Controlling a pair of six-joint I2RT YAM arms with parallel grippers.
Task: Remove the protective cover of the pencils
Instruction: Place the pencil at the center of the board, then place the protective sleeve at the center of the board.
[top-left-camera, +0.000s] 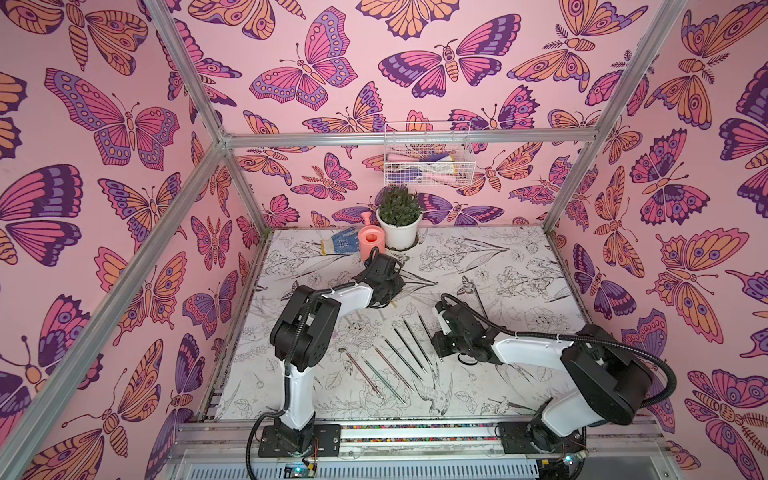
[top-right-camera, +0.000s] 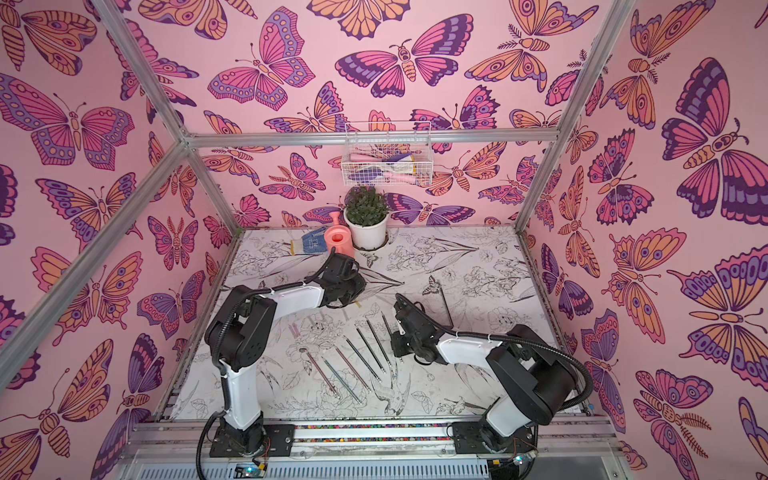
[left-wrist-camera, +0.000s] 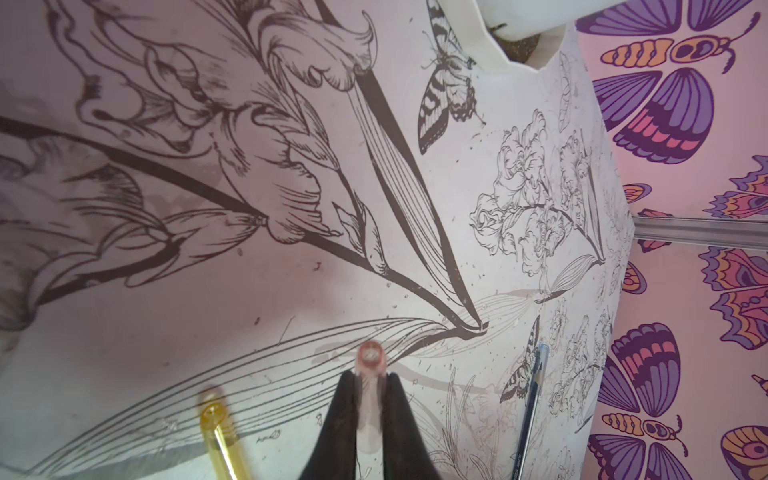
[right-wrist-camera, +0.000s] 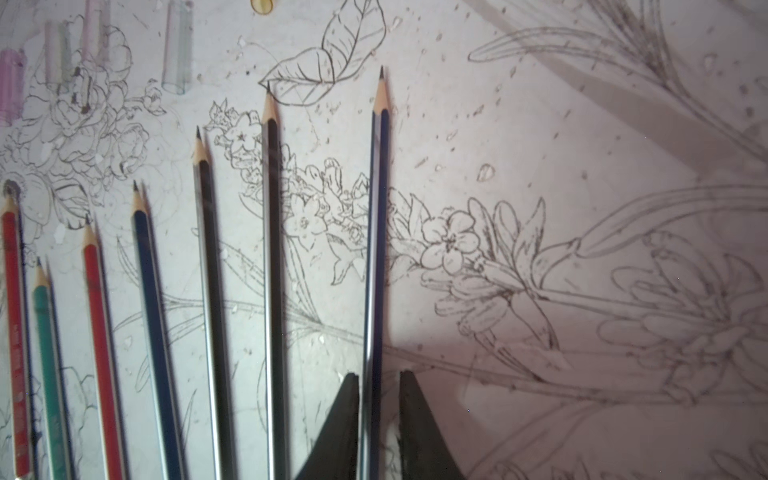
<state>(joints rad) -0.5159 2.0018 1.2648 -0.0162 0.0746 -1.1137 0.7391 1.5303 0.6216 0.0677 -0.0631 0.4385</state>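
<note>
Pink walls printed with orange and purple butterflies enclose a tabletop drawn with black flowers; silver frame bars cross them; a wire basket hangs on the back wall; a potted plant, pink watering can and glove sit at the tabletop's back edge.
</note>
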